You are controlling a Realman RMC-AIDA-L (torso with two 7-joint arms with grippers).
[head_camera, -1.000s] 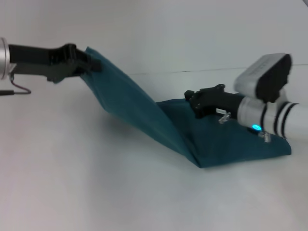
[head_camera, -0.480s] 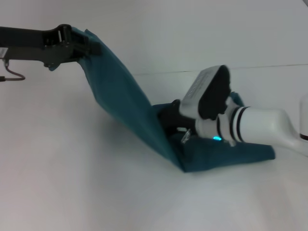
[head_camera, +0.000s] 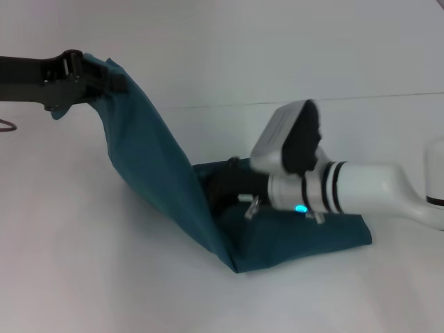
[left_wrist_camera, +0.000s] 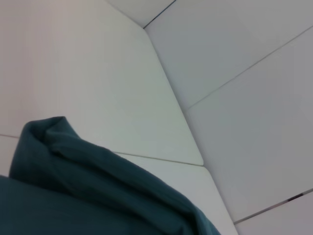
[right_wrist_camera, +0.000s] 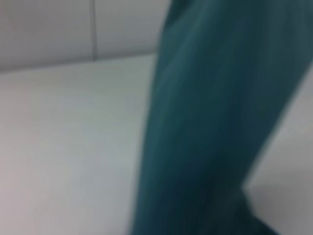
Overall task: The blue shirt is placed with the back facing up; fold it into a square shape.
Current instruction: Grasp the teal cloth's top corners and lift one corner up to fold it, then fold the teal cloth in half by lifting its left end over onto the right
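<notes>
blue shirt (head_camera: 156, 180) dark teal, plain, hanging from left gripper (head_camera: 114, 80).

A plain white table (head_camera: 104, 277) spreads out in front of me, matte and evenly lit, with only soft, faint shadows on it. A seam in it shows as a thin dark line (head_camera: 388, 97) running across the head view, and behind that line lies more white table top (head_camera: 277, 41). My left wrist view looks out across white panels (left_wrist_camera: 98, 73) divided by thin dark seams (left_wrist_camera: 244, 68), several of them meeting at a corner. My right wrist view shows white table surface (right_wrist_camera: 63, 147) and light wall panels (right_wrist_camera: 49, 29) split by one vertical seam.
</notes>
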